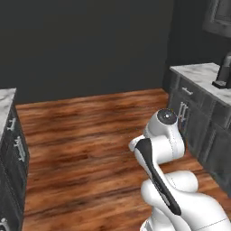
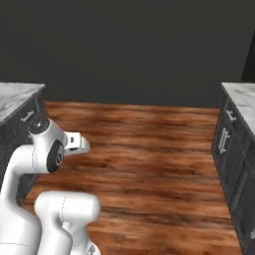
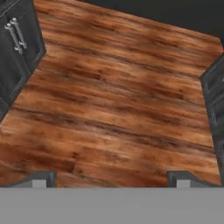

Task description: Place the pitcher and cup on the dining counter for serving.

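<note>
My gripper (image 3: 110, 180) is open, its two dark fingertips (image 3: 40, 178) set wide apart with nothing between them, and it looks down on bare wooden floor. The arm (image 1: 163, 135) is folded close over the base, in the aisle between two marble-topped counters. A counter with a white-grey marble top and dark drawers (image 1: 9, 135) stands at the left, also at the left edge of the right base view (image 2: 17, 99). I cannot tell whether it is the dining counter. The pitcher and the cup are out of view.
A second marble counter over dark cabinets (image 1: 198, 76) stands to the right, with a dark upright object (image 1: 223, 72) on it; its edge (image 2: 241, 104) is at the right. Wooden floor (image 2: 149, 149) stretches ahead to a dark wall.
</note>
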Robot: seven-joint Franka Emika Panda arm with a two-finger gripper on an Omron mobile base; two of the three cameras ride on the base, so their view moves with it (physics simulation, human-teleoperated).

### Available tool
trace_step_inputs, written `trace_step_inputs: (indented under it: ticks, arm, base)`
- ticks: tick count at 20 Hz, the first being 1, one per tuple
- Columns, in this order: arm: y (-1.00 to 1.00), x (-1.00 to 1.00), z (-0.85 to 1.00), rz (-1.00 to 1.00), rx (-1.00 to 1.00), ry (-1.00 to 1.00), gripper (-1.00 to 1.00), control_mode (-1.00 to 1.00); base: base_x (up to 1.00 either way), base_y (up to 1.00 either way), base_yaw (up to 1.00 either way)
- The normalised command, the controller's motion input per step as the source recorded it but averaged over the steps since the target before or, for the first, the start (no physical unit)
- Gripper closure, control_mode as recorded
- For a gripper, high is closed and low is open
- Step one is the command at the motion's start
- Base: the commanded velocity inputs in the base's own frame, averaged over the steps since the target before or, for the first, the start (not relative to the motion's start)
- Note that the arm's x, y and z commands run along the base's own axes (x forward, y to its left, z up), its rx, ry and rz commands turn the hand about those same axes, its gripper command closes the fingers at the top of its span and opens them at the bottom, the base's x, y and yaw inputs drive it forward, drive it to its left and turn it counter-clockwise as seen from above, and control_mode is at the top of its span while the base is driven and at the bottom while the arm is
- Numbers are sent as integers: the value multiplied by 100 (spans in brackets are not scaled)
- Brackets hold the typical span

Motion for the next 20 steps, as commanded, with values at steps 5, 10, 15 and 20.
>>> trace_step_inputs:
  ticks: [5, 10, 15, 20]
  arm:
    - [0, 0, 0, 0, 0, 0, -100, 100]
    - [0, 0, 0, 0, 0, 0, -100, 100]
    - [0, 0, 0, 0, 0, 0, -100, 100]
    - [0, 0, 0, 0, 0, 0, -100, 100]
  base:
    - [-1, 0, -95]
    - [0, 0, -92]
    - [0, -4, -85]
    - [2, -34, -74]
